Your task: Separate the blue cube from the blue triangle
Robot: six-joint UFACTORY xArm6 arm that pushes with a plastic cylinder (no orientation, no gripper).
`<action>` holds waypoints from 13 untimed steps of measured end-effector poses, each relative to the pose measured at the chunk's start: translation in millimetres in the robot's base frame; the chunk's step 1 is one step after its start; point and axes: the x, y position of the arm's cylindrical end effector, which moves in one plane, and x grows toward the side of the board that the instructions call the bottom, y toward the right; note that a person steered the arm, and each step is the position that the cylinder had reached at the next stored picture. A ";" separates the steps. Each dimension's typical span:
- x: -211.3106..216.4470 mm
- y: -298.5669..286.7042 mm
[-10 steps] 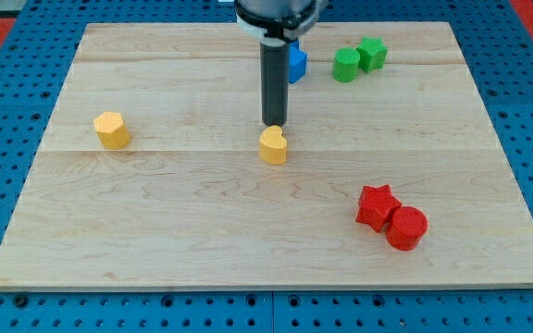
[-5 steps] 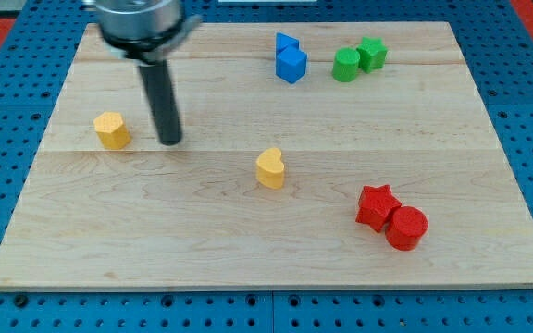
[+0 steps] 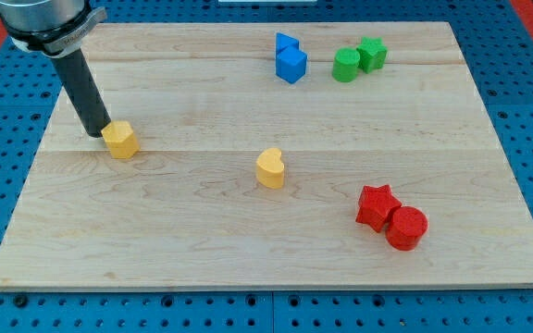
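The blue cube sits near the board's top edge, right of centre. The blue triangle touches it just behind, toward the view's top left. My tip is far from both, at the board's left, touching the upper left side of the yellow hexagon block.
A yellow heart block lies mid-board. A green cylinder and a green star touch at the top right. A red star and a red cylinder touch at the lower right. The wooden board lies on a blue pegboard.
My tip swept from beside the yellow heart leftward across the board, passing the yellow hexagon. The hexagon has shifted slightly right and down. The blue blocks have not moved.
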 end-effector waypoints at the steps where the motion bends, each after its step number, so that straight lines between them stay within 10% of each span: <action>1: -2.2 14.4; 5: -21.7 21.7; 8: -67.3 269.4; 11: -150.8 269.8; 13: -114.2 165.6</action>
